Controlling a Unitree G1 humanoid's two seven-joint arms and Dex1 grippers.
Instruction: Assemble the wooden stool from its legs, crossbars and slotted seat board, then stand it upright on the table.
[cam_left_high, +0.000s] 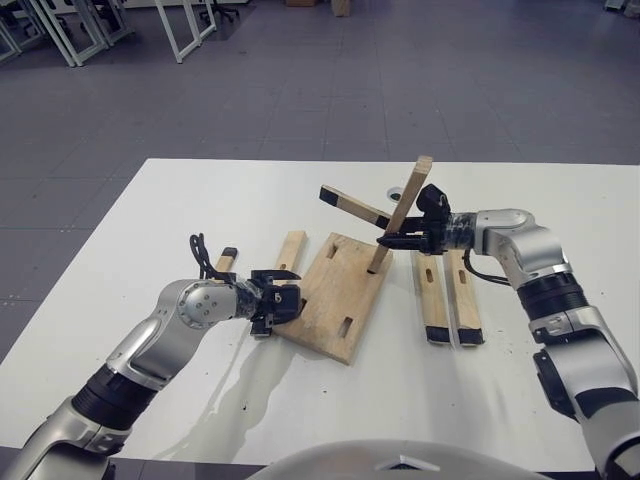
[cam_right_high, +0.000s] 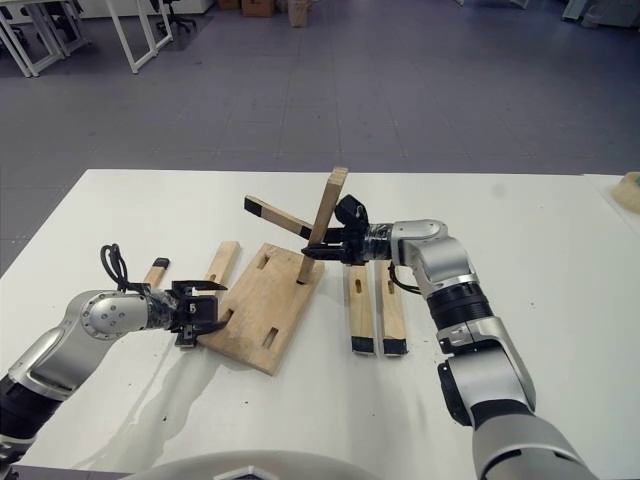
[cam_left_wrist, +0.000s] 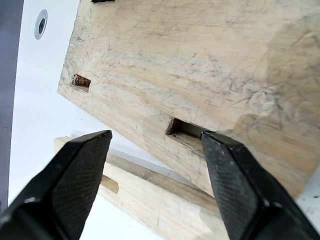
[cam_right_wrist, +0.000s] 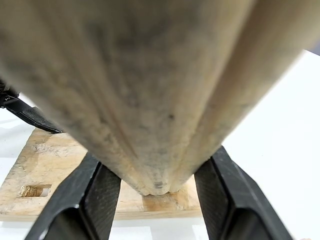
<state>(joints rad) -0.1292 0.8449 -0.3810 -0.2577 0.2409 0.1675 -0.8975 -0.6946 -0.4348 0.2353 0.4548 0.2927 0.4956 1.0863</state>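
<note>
Left gripper (cam_left_high: 288, 298), jaws released and spread, sits at the 8 o'clock edge of the pale slotted wooden seat board (cam_left_high: 338, 300) on the white counter (cam_left_high: 150, 230). At the board's 1 o'clock corner, the right gripper (cam_left_high: 392, 241) jaws grasp a tilted light wooden leg (cam_left_high: 410, 195) bearing a black-tipped crossbar (cam_left_high: 350, 203); two loose wooden legs (cam_left_high: 431, 300) lie at 3 o'clock

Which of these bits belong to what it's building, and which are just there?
Part of the job: flat slotted wooden seat board; tilted wooden leg held in the right end effector; black-tipped wooden piece meeting that leg; two black-tipped wooden legs lying flat; two wooden bars left of the board.
Just there: round grommet hole in the white table; white desk frames on the grey floor.
</note>
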